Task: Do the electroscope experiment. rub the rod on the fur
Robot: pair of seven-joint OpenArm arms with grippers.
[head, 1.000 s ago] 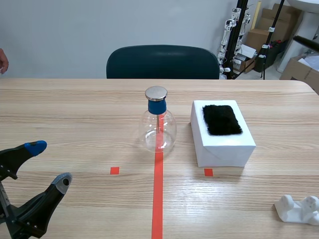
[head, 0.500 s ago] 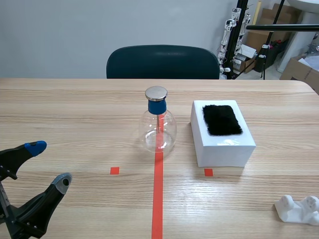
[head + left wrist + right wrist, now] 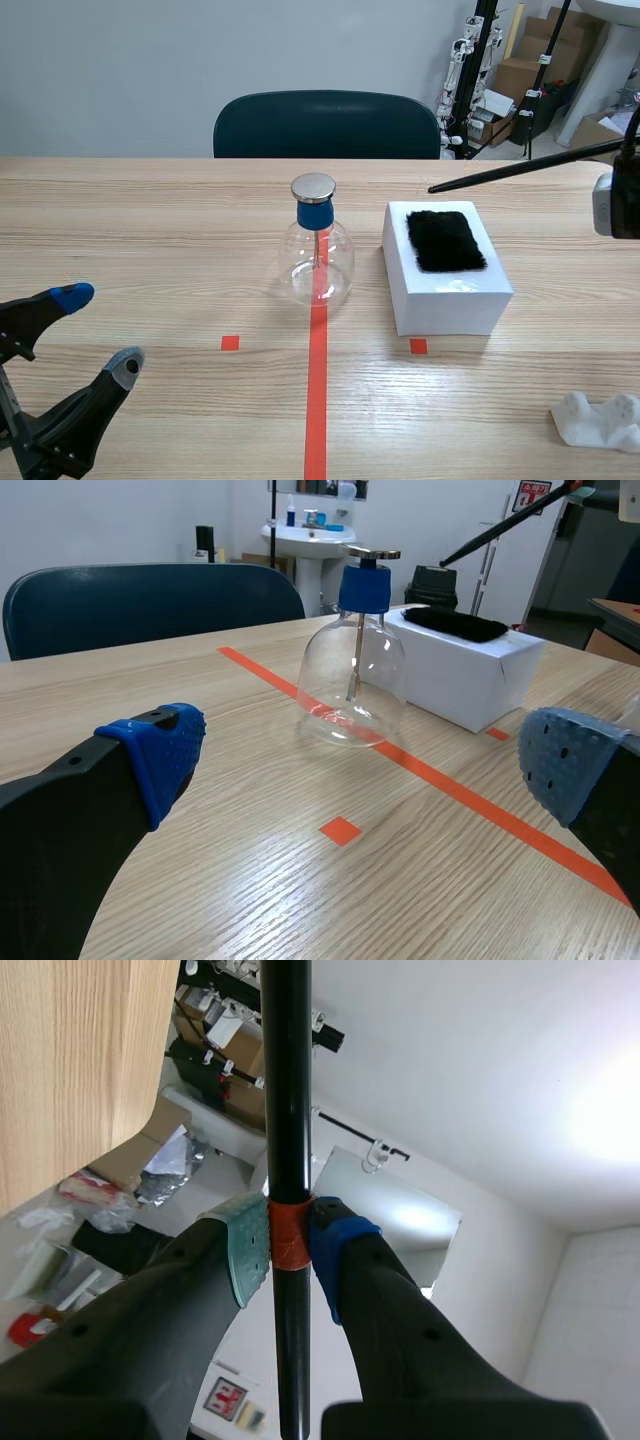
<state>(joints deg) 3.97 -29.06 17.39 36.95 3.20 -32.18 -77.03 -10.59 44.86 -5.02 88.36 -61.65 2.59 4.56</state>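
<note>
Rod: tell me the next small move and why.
Probably lower the black rod until its tip meets the black fur on the white box: the right gripper is shut on it, and its tip hangs above the fur's far edge, apparently not touching.

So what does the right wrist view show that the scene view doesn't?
Only the right wrist view shows the right claw shut on the black rod at its orange band. Only the scene view shows the electroscope, the black fur on its white box, the open left claw and a white holder. Both share the rod and the wooden table.
</note>
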